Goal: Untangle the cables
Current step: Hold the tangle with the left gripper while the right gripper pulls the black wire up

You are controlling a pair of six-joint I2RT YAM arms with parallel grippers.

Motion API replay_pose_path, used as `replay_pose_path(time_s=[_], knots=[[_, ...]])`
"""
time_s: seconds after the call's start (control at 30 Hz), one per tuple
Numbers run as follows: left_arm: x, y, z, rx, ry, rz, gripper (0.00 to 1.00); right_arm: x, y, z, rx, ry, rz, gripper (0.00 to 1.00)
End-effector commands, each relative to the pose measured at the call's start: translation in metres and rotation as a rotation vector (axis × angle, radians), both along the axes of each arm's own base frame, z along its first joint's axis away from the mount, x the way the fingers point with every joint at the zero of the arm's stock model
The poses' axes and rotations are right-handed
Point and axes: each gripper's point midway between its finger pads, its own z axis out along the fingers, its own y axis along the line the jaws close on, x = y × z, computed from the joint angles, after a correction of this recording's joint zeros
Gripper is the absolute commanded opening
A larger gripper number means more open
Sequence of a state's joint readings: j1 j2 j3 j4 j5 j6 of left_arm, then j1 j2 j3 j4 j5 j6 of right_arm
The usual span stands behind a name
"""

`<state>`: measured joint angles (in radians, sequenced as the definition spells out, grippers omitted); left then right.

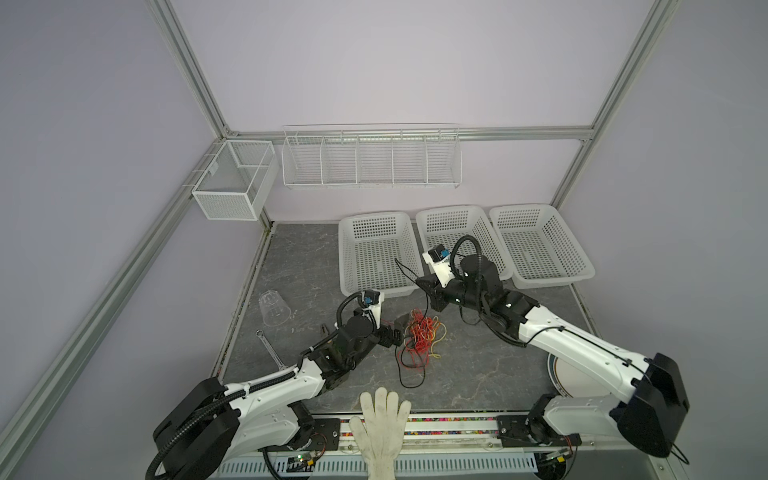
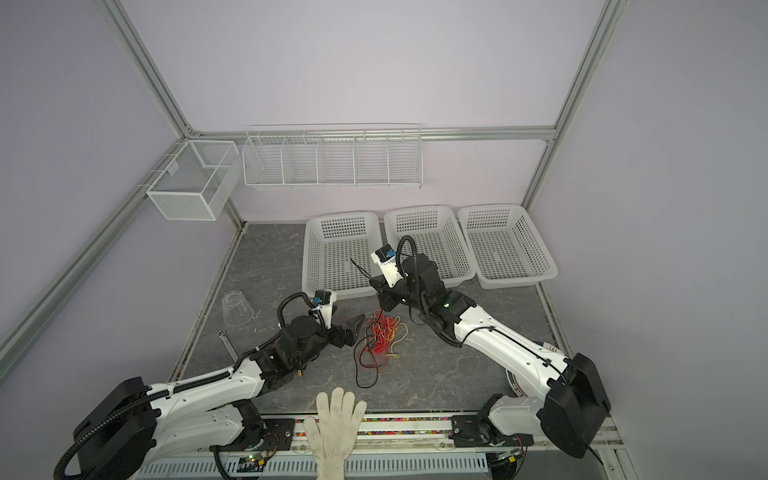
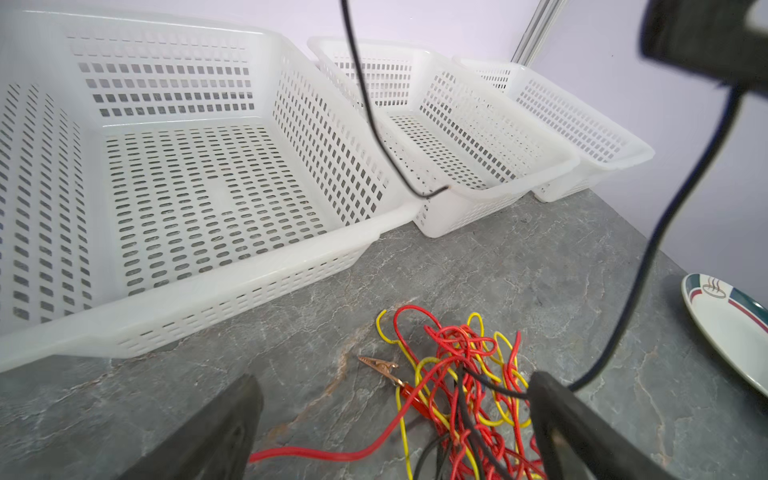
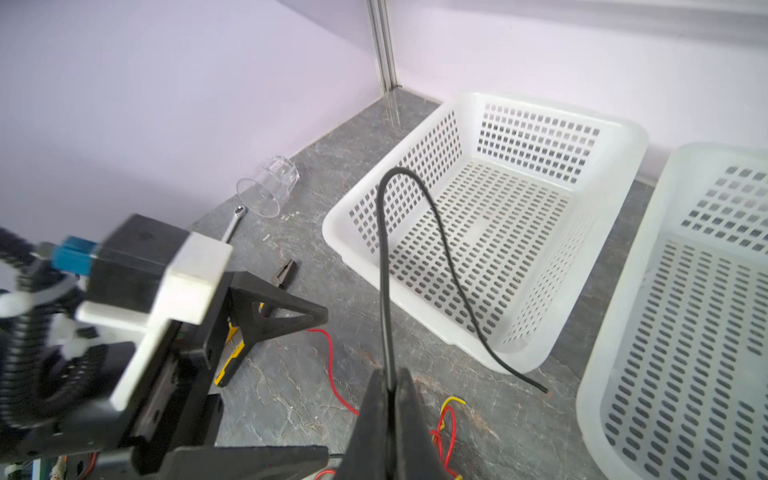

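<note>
Baskets (image 3: 187, 301): smooth white plastic. Tabletop (image 3: 498, 270): grey marbled, matt. Cables (image 3: 457, 336): glossy insulation. Glove (image 1: 384, 428): knitted cloth.

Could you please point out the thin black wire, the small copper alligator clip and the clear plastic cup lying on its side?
thin black wire (image 4: 384, 266): right wrist view, on its straight rising stretch.
small copper alligator clip (image 3: 380, 368): left wrist view, on the middle of its metal body.
clear plastic cup (image 4: 269, 187): right wrist view, on its side wall.

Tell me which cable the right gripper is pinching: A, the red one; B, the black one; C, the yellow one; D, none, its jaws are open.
B: in the right wrist view the right gripper is shut on the black cable, which rises from between its fingertips.
</note>
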<state>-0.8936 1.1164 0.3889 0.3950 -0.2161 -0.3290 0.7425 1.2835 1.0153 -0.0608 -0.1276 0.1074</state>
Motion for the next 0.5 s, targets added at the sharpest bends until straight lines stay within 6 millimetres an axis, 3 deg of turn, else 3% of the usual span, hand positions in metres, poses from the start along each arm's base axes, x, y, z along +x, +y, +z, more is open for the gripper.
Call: replay_pose_path(time_s=[0.0, 0.47], knots=[[0.003, -0.007, 0.025, -0.045, -0.049, -0.008, 0.99, -0.008, -0.003, 0.021, 0.011, -0.044, 0.012, 0.07], [0.005, -0.004, 0.021, -0.018, -0.072, 0.000, 0.99, -0.026, -0.016, 0.132, 0.220, -0.261, 0.027, 0.06]])
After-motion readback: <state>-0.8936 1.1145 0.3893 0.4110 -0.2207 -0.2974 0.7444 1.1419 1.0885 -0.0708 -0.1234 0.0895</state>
